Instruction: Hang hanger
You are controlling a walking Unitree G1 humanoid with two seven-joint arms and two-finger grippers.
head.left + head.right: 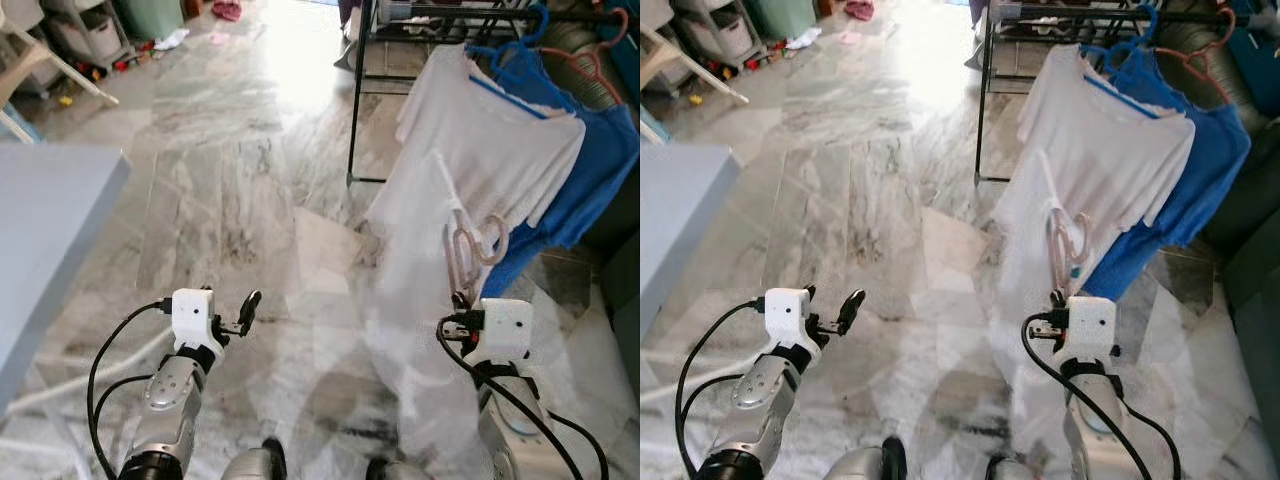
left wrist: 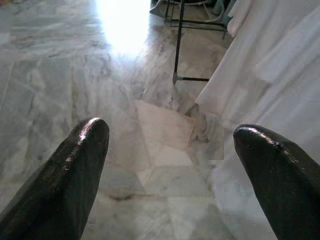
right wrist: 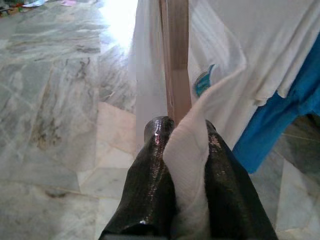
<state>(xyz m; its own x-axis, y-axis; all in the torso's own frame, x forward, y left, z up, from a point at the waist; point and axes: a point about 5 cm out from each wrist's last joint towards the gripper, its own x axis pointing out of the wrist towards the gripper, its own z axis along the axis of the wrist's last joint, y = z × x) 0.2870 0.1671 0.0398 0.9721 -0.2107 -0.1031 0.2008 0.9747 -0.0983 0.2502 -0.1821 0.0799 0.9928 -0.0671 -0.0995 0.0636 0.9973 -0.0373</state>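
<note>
My right gripper is clenched on a pale hanger with a white garment draped over it; cloth is pinched between my fingers. The hanger stands upright, hook up, in front of me, below the rack where a white shirt and a blue shirt hang. My left gripper is released, fingers spread above the marble floor.

Grey-veined marble floor, white shirt, blue shirt, pinkish hanger.
</note>
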